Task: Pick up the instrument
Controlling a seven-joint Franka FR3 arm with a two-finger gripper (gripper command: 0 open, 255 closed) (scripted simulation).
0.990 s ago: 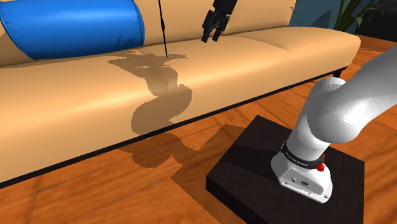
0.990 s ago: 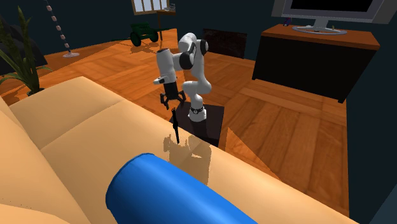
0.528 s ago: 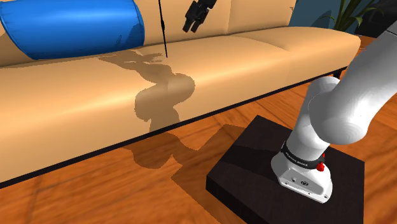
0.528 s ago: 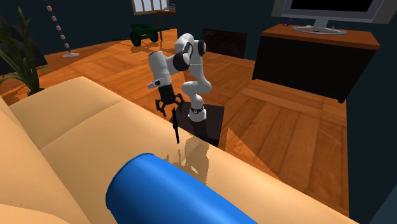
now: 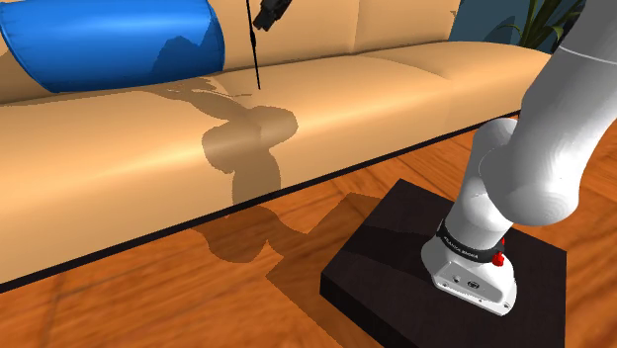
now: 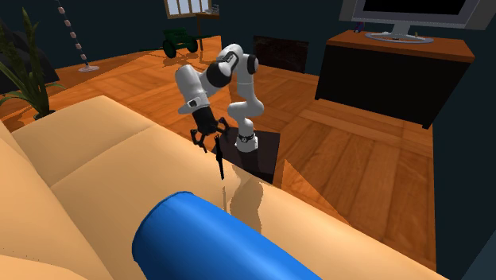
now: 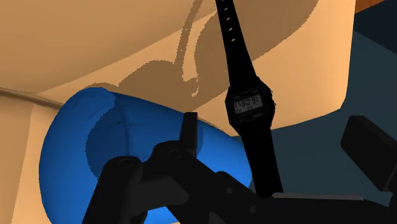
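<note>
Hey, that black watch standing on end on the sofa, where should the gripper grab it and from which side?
Probably the case, the widest and most solid part of the watch. It stands upright on the sofa seat with its thin strap stretched straight. So come down from above along the strap, with the open fingers on either side, and close across the case.

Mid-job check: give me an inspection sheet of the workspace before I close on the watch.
Surface: tan sofa seat, the arm's shadow across it.
Job's things: black digital watch, standing upright on the seat.
Clutter: blue bolster cushion, lying against the backrest near the watch.
Grippers: gripper open at the watch's upper strap; fingers on either side, not touching it.
Cables: nothing seen.
Surroundings: wooden floor, dark stand, TV on a dark cabinet, plant.
</note>
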